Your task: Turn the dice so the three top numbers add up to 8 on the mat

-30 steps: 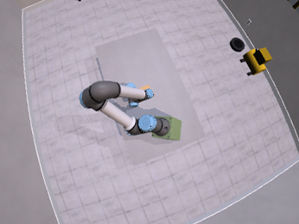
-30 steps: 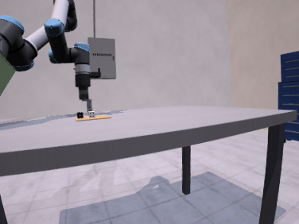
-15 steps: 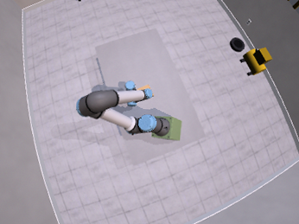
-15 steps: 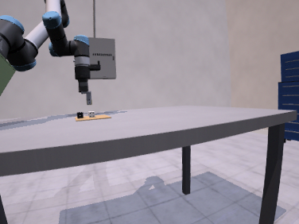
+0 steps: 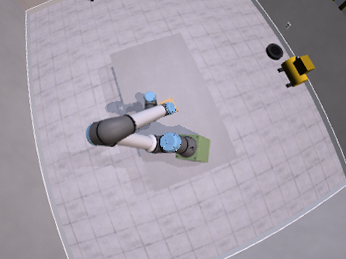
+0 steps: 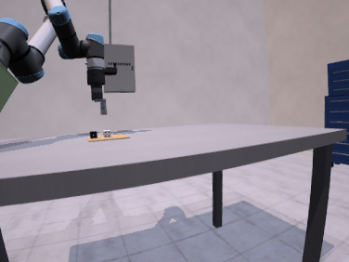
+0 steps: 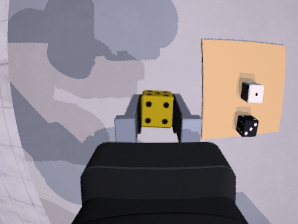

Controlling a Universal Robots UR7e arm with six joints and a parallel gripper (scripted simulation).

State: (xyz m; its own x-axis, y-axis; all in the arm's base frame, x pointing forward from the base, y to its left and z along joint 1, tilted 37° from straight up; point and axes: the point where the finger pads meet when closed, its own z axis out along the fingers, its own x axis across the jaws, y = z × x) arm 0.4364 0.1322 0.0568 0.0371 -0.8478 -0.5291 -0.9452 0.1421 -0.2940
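Yellow die (image 7: pixel 157 111) is clamped between the part-open gripper (image 6: pixel 103 111) (image 7: pixel 156 106) fingers, raised above the table (image 6: pixel 209 149) (image 7: pixel 175 20).

The claw (image 6: pixel 103 108) hangs above the tabletop (image 6: pixel 209 144), where 2 dice, 1 black (image 6: pixel 94 135) and 1 white (image 6: pixel 107 133), sit on an orange mat (image 6: pixel 122 137).
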